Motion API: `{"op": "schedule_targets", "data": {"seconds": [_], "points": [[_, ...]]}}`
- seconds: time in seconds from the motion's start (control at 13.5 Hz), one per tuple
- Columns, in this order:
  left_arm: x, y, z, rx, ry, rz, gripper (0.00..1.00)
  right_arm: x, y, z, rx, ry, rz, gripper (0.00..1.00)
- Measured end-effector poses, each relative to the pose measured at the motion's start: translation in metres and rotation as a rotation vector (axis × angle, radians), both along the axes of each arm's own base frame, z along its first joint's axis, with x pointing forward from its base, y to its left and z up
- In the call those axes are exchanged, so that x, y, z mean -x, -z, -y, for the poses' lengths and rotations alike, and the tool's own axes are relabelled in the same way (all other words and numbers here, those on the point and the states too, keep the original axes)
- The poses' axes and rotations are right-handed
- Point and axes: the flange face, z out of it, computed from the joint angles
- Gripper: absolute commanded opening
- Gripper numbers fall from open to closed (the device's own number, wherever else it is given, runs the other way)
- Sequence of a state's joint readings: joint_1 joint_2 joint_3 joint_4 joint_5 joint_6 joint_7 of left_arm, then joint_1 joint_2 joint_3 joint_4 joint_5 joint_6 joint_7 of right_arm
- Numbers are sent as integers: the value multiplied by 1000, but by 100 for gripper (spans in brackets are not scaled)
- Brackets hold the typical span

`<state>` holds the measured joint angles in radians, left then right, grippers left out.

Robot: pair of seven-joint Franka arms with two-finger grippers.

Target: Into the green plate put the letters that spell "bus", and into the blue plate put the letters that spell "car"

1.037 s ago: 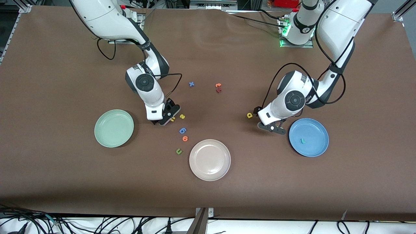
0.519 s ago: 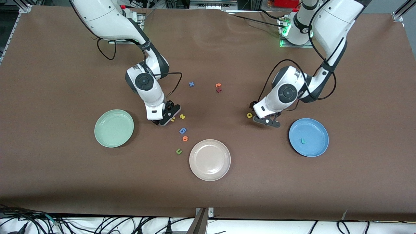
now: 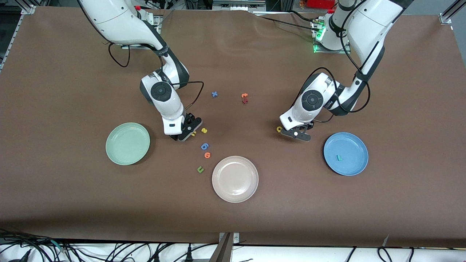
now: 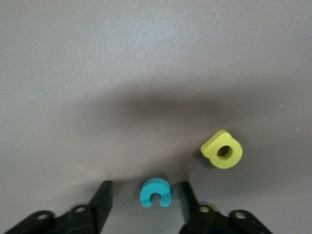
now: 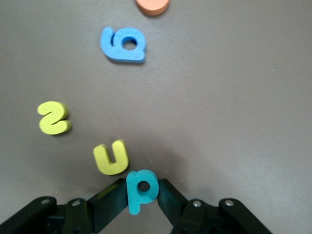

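While most of the sorting is not done yet, you can see that one piece is already delivered: a teal "r" (image 3: 339,157) lies in the blue plate (image 3: 355,167). The green plate (image 3: 127,143) holds no letter at all — so "bus" is fully open and "car" needs two more letters.

Look at the right gripper (image 5: 142,191). It is low at the table, toward the right arm's end, and its fingers are clenched on the teal "b" (image 5: 141,189), which stands between them. The yellow "u" (image 5: 111,158) lies just beside the fingertips, nearly touching the "b", and the yellow "s" (image 5: 53,118) is a little further out from the pincer. The blue rounded letter (image 5: 124,44) and an orange one (image 5: 152,6) are well ahead of it; they do not belong to the task.

Now the left gripper (image 4: 146,197). It is down at the table, near the blue plate. The teal "c" (image 4: 155,192) sits between its two fingers (image 4: 101,204), but a gap shows on both sides, so the fingers do not grasp it yet. The yellow "a" (image 4: 222,149) lies near, just outside one finger.

I judge that the "b" must travel to the green plate next, and the "c" must first be gripped.
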<state>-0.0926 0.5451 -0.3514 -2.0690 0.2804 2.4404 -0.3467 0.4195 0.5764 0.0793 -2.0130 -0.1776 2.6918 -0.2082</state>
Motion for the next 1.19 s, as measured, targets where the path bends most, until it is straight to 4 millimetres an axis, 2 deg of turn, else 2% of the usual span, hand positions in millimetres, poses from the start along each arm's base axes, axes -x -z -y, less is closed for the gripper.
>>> {"op": "schedule_targets", "data": {"seconds": [0.07,0.15,0.22,0.52,0.67,0.81,0.96,1.11,1.19], "points": [[0,0,0,0,-2,0,19,-3,-5,4,7,8,-2,0],[-1,-1,0,0,-6,3,8,-7,-13,10,18,20,-8,0],[-1,-3,0,0,-17,7,6,-12,-23,18,31,36,-13,0],[-3,-5,-1,-1,-44,12,6,-34,-60,70,81,112,-35,0],[-11,-11,-7,-7,-58,16,6,-45,-64,108,96,137,-54,0],[-27,-34,-15,-53,-61,-7,7,-55,-61,147,99,172,-69,0],[-51,-75,-25,-100,-17,-39,8,-62,-61,182,112,217,-70,0],[-75,-101,-54,-99,36,-44,10,-64,-56,203,126,247,-78,12],[-84,-104,-77,-90,61,-48,10,-63,-49,209,133,255,-87,21]]}}
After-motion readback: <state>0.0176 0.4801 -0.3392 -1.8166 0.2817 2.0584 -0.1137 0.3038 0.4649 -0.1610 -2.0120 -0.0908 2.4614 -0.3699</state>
